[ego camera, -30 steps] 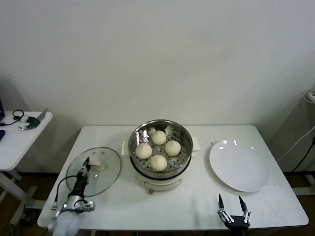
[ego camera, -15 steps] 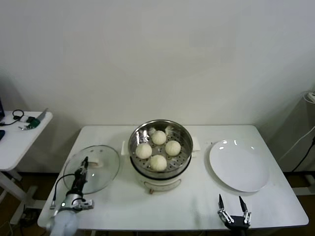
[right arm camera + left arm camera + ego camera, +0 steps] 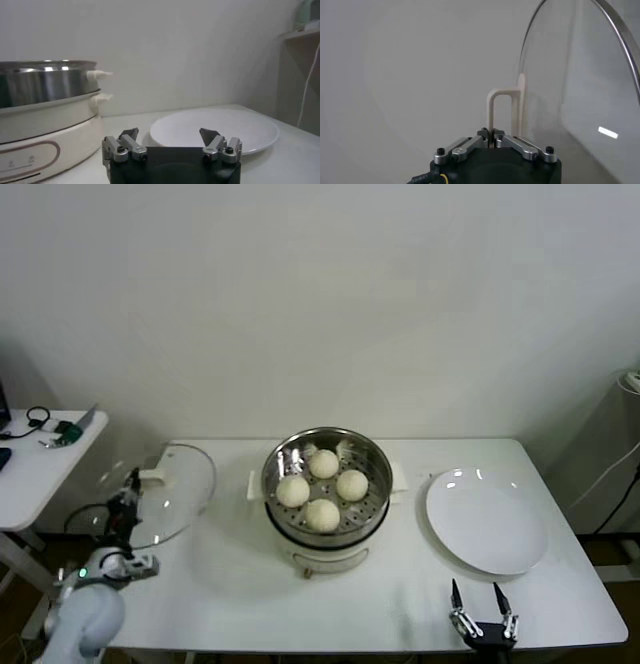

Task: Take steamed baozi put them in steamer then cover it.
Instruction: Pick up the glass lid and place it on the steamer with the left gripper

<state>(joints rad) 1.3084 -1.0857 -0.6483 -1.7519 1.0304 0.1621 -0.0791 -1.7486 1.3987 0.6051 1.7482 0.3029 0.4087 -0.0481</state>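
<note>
The steel steamer [image 3: 326, 489] stands at the table's middle with several cream-white baozi [image 3: 323, 463] on its perforated tray. It also shows in the right wrist view [image 3: 47, 95]. My left gripper [image 3: 128, 489] is shut on the cream bar handle [image 3: 496, 112] of the glass cover [image 3: 170, 494], which hangs tilted above the table's left end. The cover's glass and metal rim [image 3: 615, 35] fill the right part of the left wrist view. My right gripper [image 3: 482, 619] is open and empty at the front edge, right of the steamer.
A flat white plate [image 3: 486, 519] lies right of the steamer and shows in the right wrist view [image 3: 215, 130]. A small side table [image 3: 40, 464] with cables stands to the left. A wall runs behind the table.
My left gripper has lifted the cover off the table and swung it up and to the left, tilting it. The right arm has barely moved.
</note>
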